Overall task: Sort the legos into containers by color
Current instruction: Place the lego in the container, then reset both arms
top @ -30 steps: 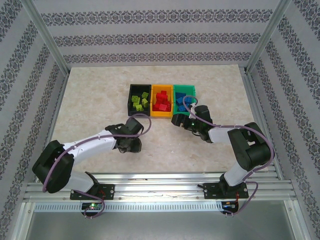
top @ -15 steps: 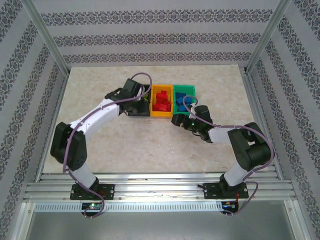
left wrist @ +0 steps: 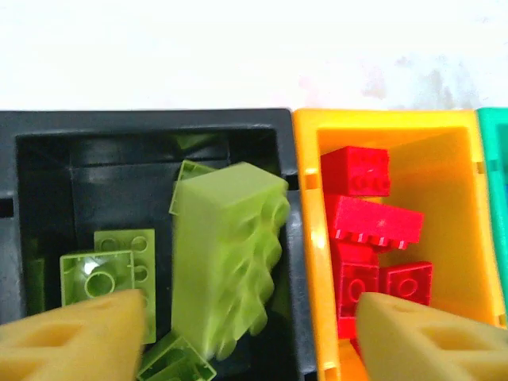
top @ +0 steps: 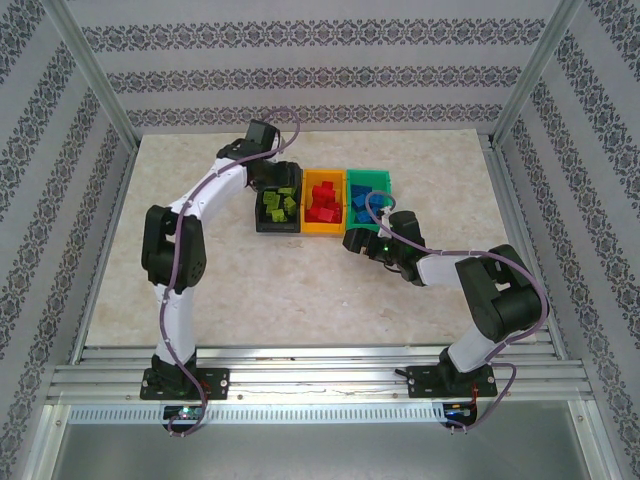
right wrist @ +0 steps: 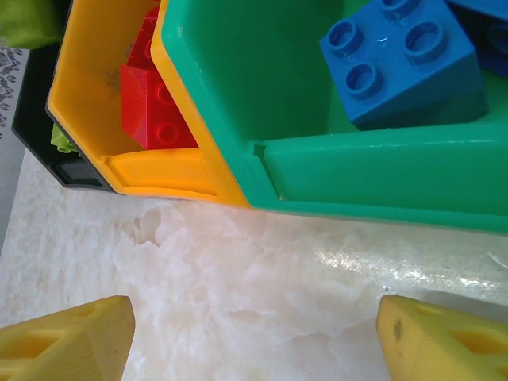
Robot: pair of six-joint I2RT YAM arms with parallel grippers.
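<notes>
**Left arm now over the black bin, lime brick let go**

In the last second I swung the left gripper (left wrist: 250,311) from lower left to the black bin (left wrist: 151,119) at upper centre. Its fingers have parted, and a lime brick (left wrist: 230,238) falls tilted from between them, loose, into the bin. The right gripper (right wrist: 254,317) hasn't moved and gapes empty before the green bin (right wrist: 238,103). I count three bins, about five lime bricks and at least five red bricks (left wrist: 373,222) in the orange bin (left wrist: 305,198). I can't count the blue bricks (right wrist: 401,63).

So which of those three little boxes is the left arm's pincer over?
The black box, at the left end of the row, with lime green bricks inside. The orange-yellow box holds red bricks, the green box blue bricks.
</notes>
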